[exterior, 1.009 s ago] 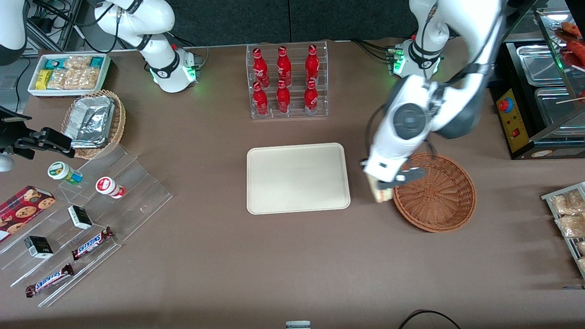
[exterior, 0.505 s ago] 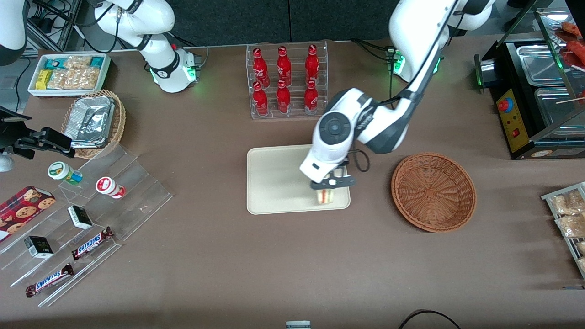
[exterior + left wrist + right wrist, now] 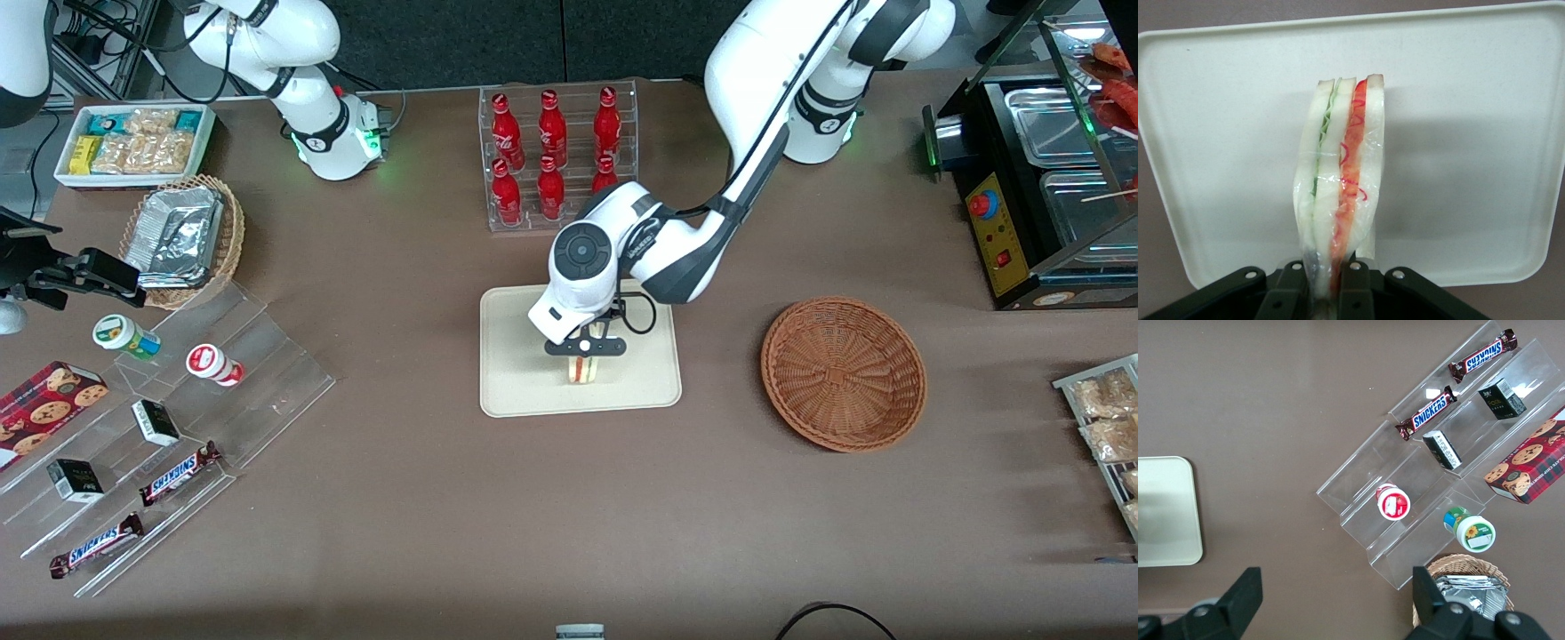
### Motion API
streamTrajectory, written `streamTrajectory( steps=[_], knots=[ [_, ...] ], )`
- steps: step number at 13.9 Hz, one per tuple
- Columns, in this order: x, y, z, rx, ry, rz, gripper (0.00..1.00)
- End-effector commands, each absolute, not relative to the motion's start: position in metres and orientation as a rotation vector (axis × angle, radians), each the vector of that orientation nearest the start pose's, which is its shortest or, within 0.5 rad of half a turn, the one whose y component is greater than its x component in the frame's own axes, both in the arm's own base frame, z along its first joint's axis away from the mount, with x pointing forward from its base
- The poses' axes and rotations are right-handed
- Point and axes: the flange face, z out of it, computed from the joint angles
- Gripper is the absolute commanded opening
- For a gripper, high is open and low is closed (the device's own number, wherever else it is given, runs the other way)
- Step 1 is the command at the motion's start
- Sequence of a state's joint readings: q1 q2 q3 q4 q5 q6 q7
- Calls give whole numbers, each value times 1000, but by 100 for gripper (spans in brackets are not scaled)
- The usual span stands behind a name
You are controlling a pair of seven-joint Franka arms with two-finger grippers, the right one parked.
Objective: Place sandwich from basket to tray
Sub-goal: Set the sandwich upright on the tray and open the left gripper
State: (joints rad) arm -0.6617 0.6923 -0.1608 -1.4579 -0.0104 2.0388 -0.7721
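My gripper (image 3: 584, 348) hangs over the cream tray (image 3: 516, 391), shut on the wrapped sandwich (image 3: 581, 370). In the left wrist view the sandwich (image 3: 1338, 180) stands on edge between the black fingers (image 3: 1290, 293), its green and red filling stripes showing, with the tray (image 3: 1458, 100) spread beneath it. I cannot tell whether the sandwich touches the tray. The reddish-brown wicker basket (image 3: 843, 373) sits empty beside the tray, toward the working arm's end of the table.
An acrylic rack of red cola bottles (image 3: 556, 160) stands farther from the front camera than the tray. Toward the parked arm's end are a stepped acrylic display with snack bars (image 3: 169, 418), a tan basket of foil packets (image 3: 182, 238) and a white bin of snacks (image 3: 133, 142).
My gripper carried the sandwich from the basket's rim sideways over the tray, and in the last half second shifted further toward the tray's middle. The basket stays empty.
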Motion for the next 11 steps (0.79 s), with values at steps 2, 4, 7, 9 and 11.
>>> streamTrajectory(
  steps=[2, 4, 7, 9, 11],
  knots=[
    [500, -514, 256, -3136, -21, 222, 0],
    [499, -514, 252, -3117, -45, 203, 0],
    [499, -513, 246, -3096, -46, 186, 0],
    [496, -517, 246, -3097, -60, 187, 64],
    [495, -517, 247, -3098, -53, 185, 100]
  ],
)
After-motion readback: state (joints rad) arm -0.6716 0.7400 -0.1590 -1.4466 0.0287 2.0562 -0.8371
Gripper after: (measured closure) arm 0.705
